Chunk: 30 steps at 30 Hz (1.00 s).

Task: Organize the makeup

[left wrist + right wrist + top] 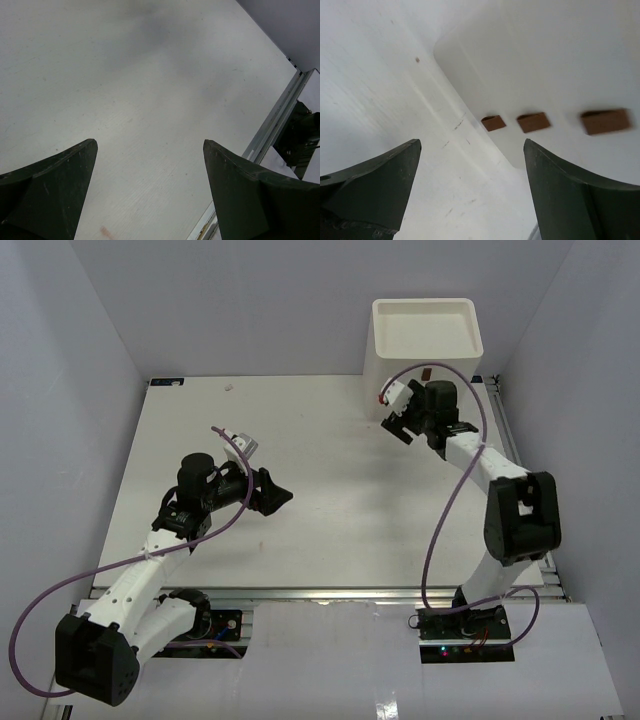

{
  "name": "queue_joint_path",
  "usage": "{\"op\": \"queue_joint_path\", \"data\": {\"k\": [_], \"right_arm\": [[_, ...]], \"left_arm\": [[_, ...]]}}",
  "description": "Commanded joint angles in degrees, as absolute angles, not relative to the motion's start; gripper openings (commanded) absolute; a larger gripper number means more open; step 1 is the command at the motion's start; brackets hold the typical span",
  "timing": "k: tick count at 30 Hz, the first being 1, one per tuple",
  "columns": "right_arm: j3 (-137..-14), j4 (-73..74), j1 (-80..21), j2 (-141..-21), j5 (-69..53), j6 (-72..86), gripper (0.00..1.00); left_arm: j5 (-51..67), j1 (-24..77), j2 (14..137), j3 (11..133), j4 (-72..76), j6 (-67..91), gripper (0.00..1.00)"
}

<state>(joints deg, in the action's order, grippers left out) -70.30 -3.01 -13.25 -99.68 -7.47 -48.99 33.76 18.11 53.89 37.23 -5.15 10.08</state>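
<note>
Robot arms hang over a white table (330, 530) during a makeup-sorting run. R pincer (400, 426) sits just in front of the white drawer unit (400, 365), jaws spread wide w/ nothing between them. Its wrist cam shows the unit's face close ahead and to the right of the fingers, w/ three brown slots (533, 122) in a row, prob. finger pulls. L pincer (276, 496) hovers high over bare tabletop, well apart from the unit, also spread to the full and holding nothing. Only tabletop and the table's edge rail (272, 125) lie ahead of it. Makeup (sponges, bottle, packets) shows in no view. None lies near either pincer, and whether it sits inside the unit can't be told. Judging by the pose, R arm is at the unit's front because that's where items get stowed, jaws apart and ready for a slot. L arm keeps to one side, prob. so as not to crowd it. Sorting looks close to done.
</note>
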Motion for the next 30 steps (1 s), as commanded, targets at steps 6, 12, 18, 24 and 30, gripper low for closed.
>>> {"op": "queue_joint_path", "data": {"k": [6,12,18,24,30], "right_arm": [[-69.7,17.1,-10.3,-71.2,-16.5,-21.8,0.90],[-59.6,20.9,-9.6,-56.3,-17.3,-14.7,0.90],[-46.1,16.8,-4.8,-42.8,-17.0,-10.7,0.90],[-39.6,13.4,1.8,-37.0,-22.0,-8.4,0.90],[-34.5,11.2,5.2,-32.0,-22.0,-7.6,0.90]], "left_arm": [[34.6,18.1,49.4,37.0,-2.8,11.6,0.98],[34.7,18.1,43.5,34.5,-1.3,13.8,0.98],[32.9,18.2,36.1,31.7,-1.3,14.4,0.98],[32.5,18.2,34.1,30.4,-0.4,15.3,0.98],[32.8,18.1,35.4,30.4,-0.5,15.4,0.98]]}}
